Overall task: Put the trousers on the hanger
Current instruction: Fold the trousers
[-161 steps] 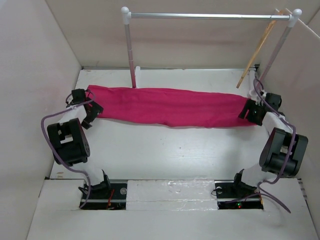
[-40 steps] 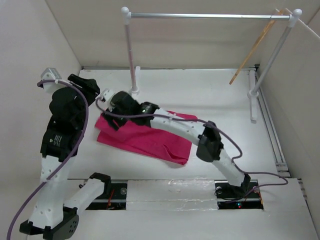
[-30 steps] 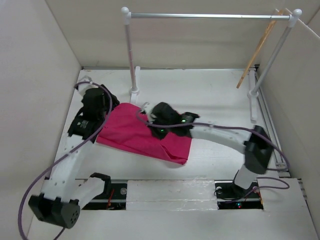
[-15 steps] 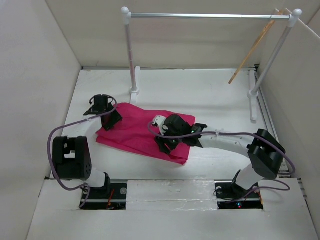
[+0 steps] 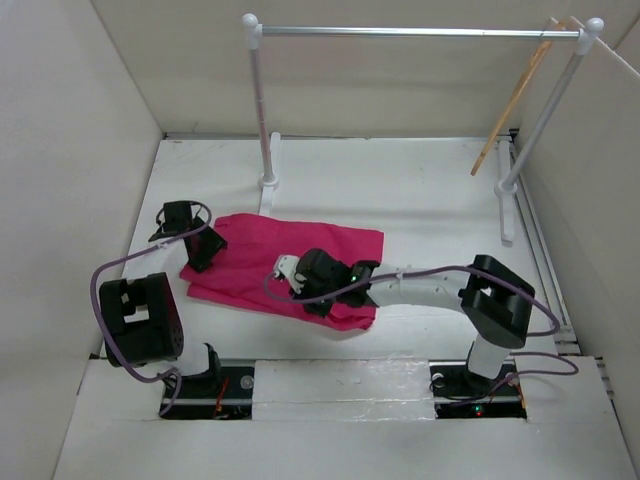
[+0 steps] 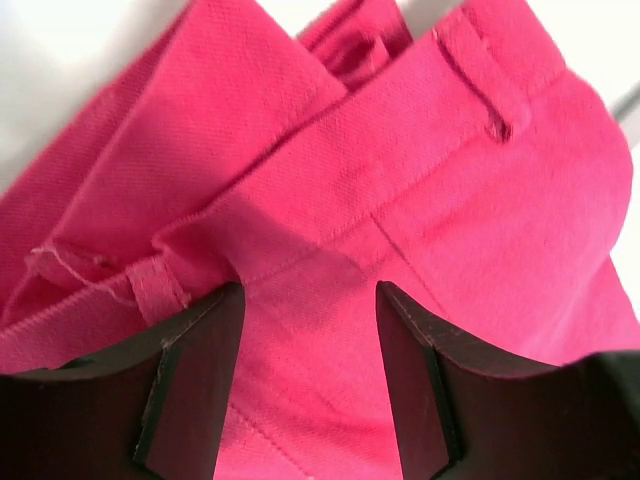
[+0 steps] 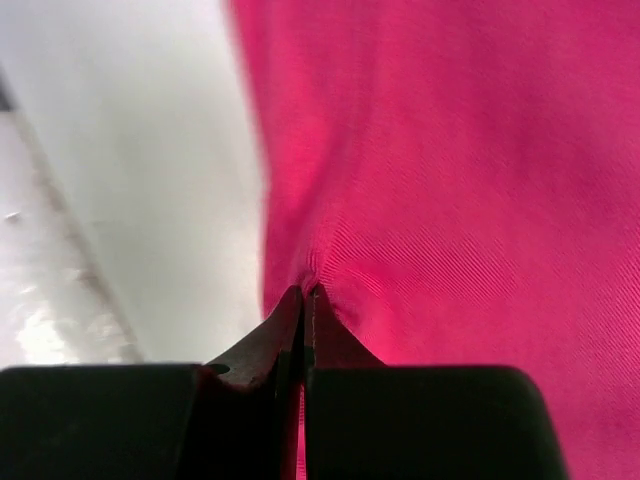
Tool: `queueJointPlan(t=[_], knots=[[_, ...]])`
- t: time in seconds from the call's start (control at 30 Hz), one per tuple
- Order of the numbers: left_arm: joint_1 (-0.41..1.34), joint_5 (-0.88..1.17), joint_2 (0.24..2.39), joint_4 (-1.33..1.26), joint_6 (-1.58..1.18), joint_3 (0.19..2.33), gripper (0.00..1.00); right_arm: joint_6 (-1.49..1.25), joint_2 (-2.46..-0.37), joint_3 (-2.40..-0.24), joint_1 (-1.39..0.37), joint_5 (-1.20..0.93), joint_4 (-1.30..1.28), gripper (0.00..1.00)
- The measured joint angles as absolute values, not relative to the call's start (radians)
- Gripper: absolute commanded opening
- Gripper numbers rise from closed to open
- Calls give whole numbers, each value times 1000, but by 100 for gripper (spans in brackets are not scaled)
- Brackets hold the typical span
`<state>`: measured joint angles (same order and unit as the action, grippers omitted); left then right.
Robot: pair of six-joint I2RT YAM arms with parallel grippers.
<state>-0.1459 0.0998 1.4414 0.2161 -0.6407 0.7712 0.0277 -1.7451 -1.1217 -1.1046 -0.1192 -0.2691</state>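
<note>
Lying folded on the white table (image 5: 430, 200), left of centre, the trousers (image 5: 300, 245) are well apart from the hanger (image 5: 508, 108), which hangs tilted off the right end of the rail (image 5: 410, 32) at the back. Right gripper (image 7: 303, 297) is clamped tight on a pinch of fabric at the near edge. Left gripper (image 6: 305, 300) sits at the trousers' left end, jaws roughly half apart, straddling the waistband and not visibly biting it.

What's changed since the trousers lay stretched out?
The trousers were folded in half toward the left. The right claw crossed over and is now pinched shut on their near edge; the left claw hovers open over their left end. The hanger still hangs on the rail.
</note>
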Motion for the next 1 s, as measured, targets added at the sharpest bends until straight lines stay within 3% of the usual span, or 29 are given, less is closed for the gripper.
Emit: queueJointPlan(t=[0.07, 0.13, 0.23, 0.27, 0.4, 0.5, 0.53, 0.63, 0.67, 0.73, 0.77, 1.0], knots=[[-161, 97, 1441, 228, -641, 771, 52, 34, -1745, -1132, -1178, -71, -288, 8], [-166, 93, 1440, 239, -641, 771, 52, 29, -1750, -1132, -1243, -15, -300, 31], [-165, 92, 1430, 262, -644, 775, 52, 4, -1785, -1129, -1315, 52, -319, 44], [-165, 89, 1419, 279, -646, 782, 53, -4, -1799, -1127, -1324, 65, -327, 54], [-153, 51, 1347, 349, -649, 870, 53, -33, -1782, -1113, -1330, 99, -353, 69], [-90, 14, 1280, 340, -641, 946, 50, -44, -1690, -1095, -1330, 120, -410, 74], [-55, 0, 1255, 332, -634, 960, 43, -46, -1642, -1083, -1327, 124, -422, 74], [53, -4, 1205, 313, -609, 972, 20, -55, -1467, -1031, -1283, 112, -431, 65], [82, 12, 1200, 310, -603, 972, 6, -59, -1411, -1002, -1253, 103, -417, 34], [109, 62, 1217, 291, -596, 960, 0, -64, -1322, -932, -1162, 78, -385, 7], [111, 84, 1229, 274, -592, 945, 0, -68, -1296, -894, -1118, 70, -366, 0], [19, 186, 1412, 221, -608, 762, 0, -37, -1402, -723, -785, -32, -272, 0]])
